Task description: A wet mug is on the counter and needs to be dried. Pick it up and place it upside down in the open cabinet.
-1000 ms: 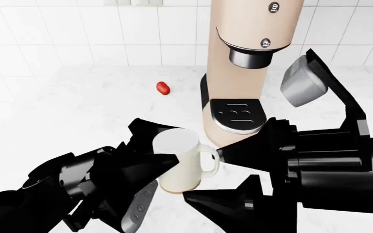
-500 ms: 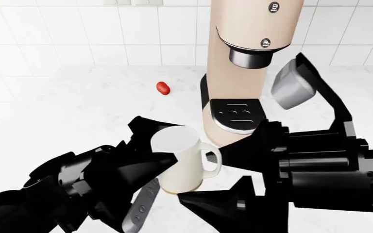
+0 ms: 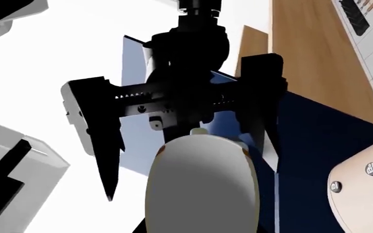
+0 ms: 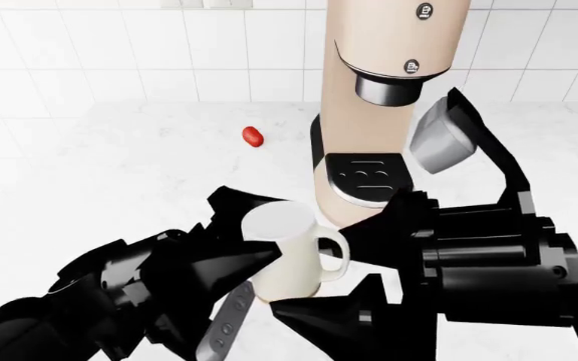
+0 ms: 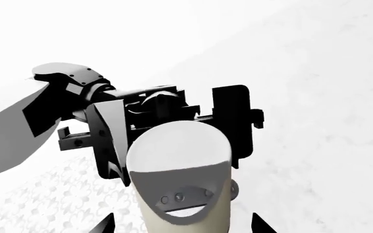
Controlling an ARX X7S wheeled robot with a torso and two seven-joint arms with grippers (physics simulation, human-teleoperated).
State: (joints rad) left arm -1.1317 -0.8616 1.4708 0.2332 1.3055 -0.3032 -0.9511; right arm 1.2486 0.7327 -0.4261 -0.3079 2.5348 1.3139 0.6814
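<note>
Left tool: clamped on upright mug | right tool: spread wide, flanking handle

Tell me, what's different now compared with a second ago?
The mug has shifted slightly right and toward the camera, tilting a little, with the left gripper around it. The right gripper has closed in by its handle. The coffee machine and the red object on the counter haven't moved.
</note>
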